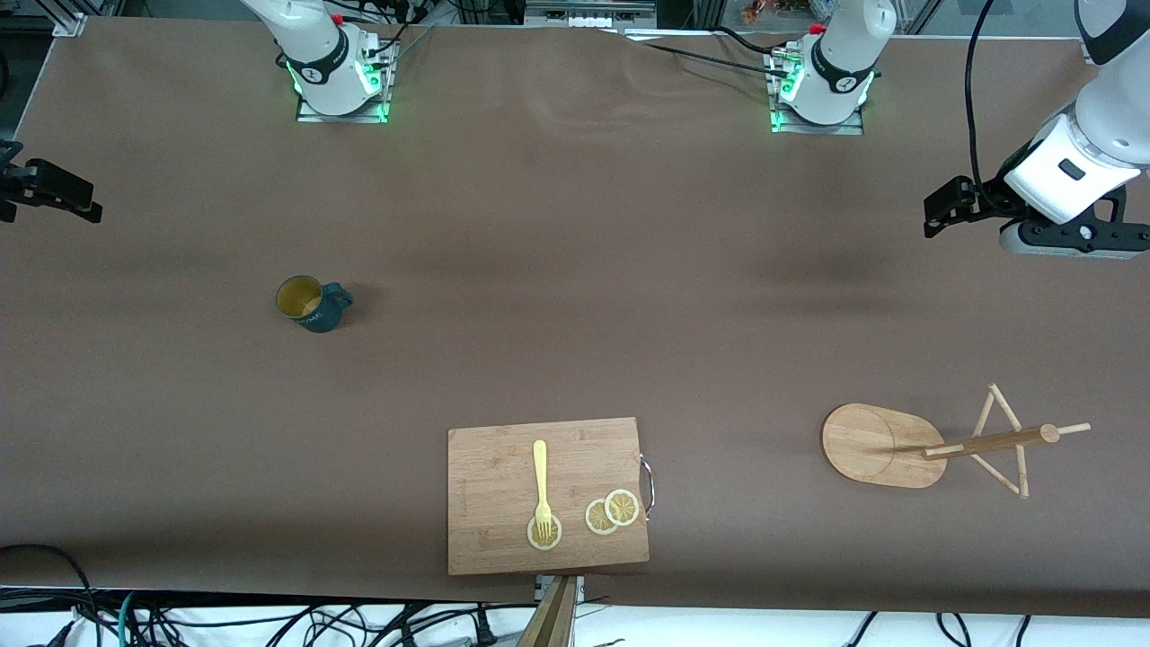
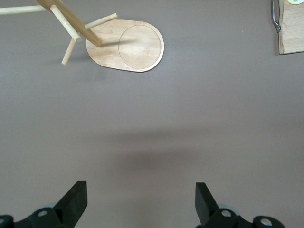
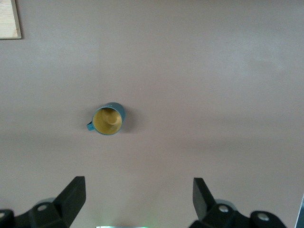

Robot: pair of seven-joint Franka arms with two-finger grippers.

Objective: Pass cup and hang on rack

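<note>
The cup (image 1: 310, 304), a dark teal mug with a yellowish inside, stands upright on the brown table toward the right arm's end. In the right wrist view the cup (image 3: 108, 119) lies well ahead of my open, empty right gripper (image 3: 139, 194). That right gripper (image 1: 63, 193) hangs in the air at the table's edge. The rack (image 1: 885, 445), light wood with an oval base, a post and thin pegs, stands toward the left arm's end. My left gripper (image 1: 943, 211) hovers open and empty over bare table, with the rack (image 2: 128, 45) ahead of the left gripper (image 2: 141, 199).
A rectangular wooden cutting board (image 1: 503, 485) lies near the front edge between cup and rack. It carries a yellow fork (image 1: 541, 485) and lemon slices (image 1: 611, 512). A metal handle (image 1: 647, 485) sits on the board's side. Both arm bases stand along the table's back edge.
</note>
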